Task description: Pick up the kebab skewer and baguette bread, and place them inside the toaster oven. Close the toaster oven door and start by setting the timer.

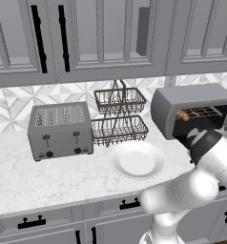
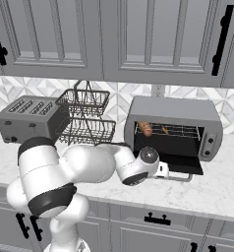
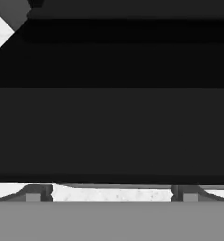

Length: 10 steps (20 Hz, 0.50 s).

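Note:
The toaster oven (image 2: 173, 110) (image 1: 191, 95) stands on the counter at the right. Its door (image 2: 185, 162) hangs folded down flat, bar handle toward me. On the rack inside lie the baguette bread (image 2: 145, 128) (image 1: 182, 115) at the left and the kebab skewer (image 2: 164, 130) (image 1: 196, 113) beside it. My gripper (image 2: 164, 171) sits low at the door's front left corner, close to the handle. In the hand view the dark door glass (image 3: 112, 117) spans the picture and the gripper (image 3: 111, 194) is open, fingertips (image 3: 34, 194) far apart, nothing between them.
A grey pop-up toaster (image 1: 60, 129) stands at the left, with a two-tier wire basket rack (image 1: 119, 114) beside it. A white plate (image 1: 137, 159) lies on the marble counter in front of the rack. The oven's knobs (image 2: 210, 142) are on its right panel.

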Motion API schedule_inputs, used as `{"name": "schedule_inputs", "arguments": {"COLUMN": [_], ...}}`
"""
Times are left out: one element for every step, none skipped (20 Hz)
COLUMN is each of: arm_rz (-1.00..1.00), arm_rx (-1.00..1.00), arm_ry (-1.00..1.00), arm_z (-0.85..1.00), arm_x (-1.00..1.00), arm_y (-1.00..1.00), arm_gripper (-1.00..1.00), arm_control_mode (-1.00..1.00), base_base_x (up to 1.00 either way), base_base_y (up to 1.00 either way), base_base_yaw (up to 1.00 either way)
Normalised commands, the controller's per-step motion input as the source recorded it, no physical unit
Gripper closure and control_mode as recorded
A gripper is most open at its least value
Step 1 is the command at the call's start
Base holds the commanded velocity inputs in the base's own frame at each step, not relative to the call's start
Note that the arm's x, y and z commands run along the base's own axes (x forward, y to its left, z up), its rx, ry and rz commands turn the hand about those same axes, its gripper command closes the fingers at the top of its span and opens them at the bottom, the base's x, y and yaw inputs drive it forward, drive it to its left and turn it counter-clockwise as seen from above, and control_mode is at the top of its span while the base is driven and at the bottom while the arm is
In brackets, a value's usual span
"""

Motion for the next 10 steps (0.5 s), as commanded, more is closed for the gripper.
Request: {"name": "schedule_inputs", "arguments": {"arm_rz": [0.00, 0.00, 0.00, 0.00, 0.00, 0.00, 0.00, 0.00, 0.00, 0.00], "arm_rx": [-0.07, -0.07, -0.06, -0.05, -0.05, -0.04, -0.04, -0.03, -0.03, -0.02], "arm_ry": [0.00, 0.00, 0.00, 0.00, 0.00, 0.00, 0.00, 0.00, 0.00, 0.00], "arm_z": [0.91, 0.95, 0.91, 0.90, 0.91, 0.88, 0.90, 0.88, 0.84, 0.81], "arm_x": [0.51, 0.51, 0.45, 0.47, 0.51, 0.52, 0.51, 0.54, 0.51, 0.53], "arm_y": [0.00, 0.00, 0.00, 0.00, 0.00, 0.00, 0.00, 0.00, 0.00, 0.00], "arm_gripper": [-1.00, -1.00, -1.00, -1.00, -1.00, -1.00, -1.00, -1.00, -1.00, -1.00], "arm_control_mode": [-1.00, -1.00, -1.00, -1.00, -1.00, -1.00, -1.00, -1.00, -1.00, -1.00], "base_base_x": [0.00, 0.00, 0.00, 0.00, 0.00, 0.00, 0.00, 0.00, 0.00, 0.00], "base_base_y": [0.00, 0.00, 0.00, 0.00, 0.00, 0.00, 0.00, 0.00, 0.00, 0.00], "base_base_yaw": [0.00, 0.00, 0.00, 0.00, 0.00, 0.00, 0.00, 0.00, 0.00, 0.00]}}
